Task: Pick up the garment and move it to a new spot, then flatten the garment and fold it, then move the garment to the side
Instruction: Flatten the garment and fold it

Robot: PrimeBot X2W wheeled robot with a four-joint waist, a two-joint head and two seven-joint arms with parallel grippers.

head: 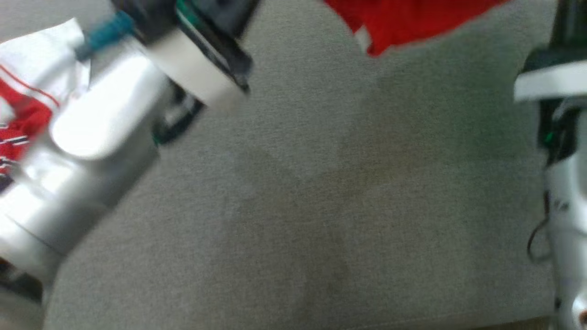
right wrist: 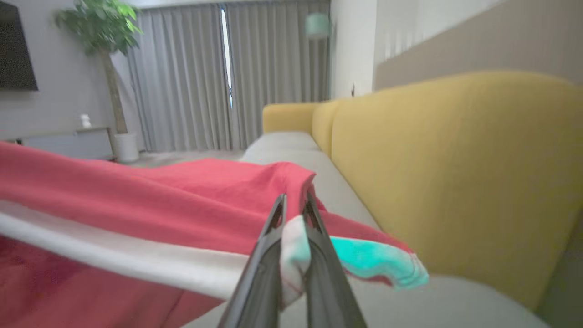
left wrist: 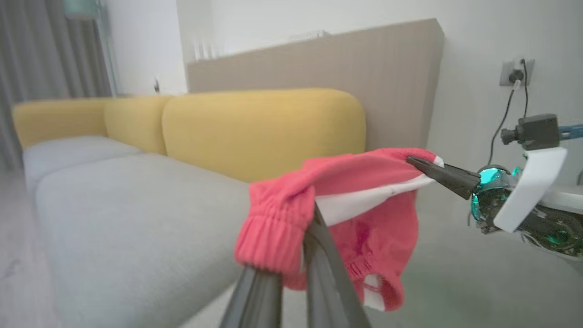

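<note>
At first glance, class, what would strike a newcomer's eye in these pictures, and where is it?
The red fabric garment with a white stripe hangs stretched in the air between the left gripper and the right gripper, both shut on it. Behind it run the sofa's mustard-yellow back cushions, above its long grey fabric seat.

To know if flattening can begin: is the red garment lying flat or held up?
Held up: the garment hangs bunched between the left gripper and right gripper, both shut on it.
</note>
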